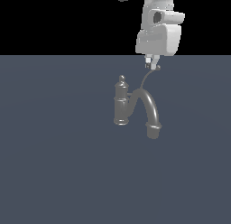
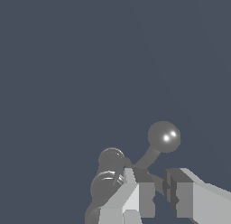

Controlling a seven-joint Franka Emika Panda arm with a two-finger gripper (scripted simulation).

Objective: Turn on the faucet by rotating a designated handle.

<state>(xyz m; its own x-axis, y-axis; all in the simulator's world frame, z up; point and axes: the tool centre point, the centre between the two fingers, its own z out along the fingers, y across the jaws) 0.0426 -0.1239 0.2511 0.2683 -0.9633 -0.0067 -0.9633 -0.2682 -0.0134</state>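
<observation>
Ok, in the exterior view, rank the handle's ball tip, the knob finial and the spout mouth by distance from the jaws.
1. Handle ball tip, right beside the gripper.
2. Knob finial, lower, toward the exterior view's left.
3. Spout mouth, lowest, well below.

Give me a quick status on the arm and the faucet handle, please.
Gripper at the handle's ball tip, jaws narrowly apart around the stem; grip unconfirmed. Faucet upright. Nothing in the way.

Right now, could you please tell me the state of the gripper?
Gripper: fingers set close together at the thin handle near its ball tip; whether they are clamped on it cannot be told.
</observation>
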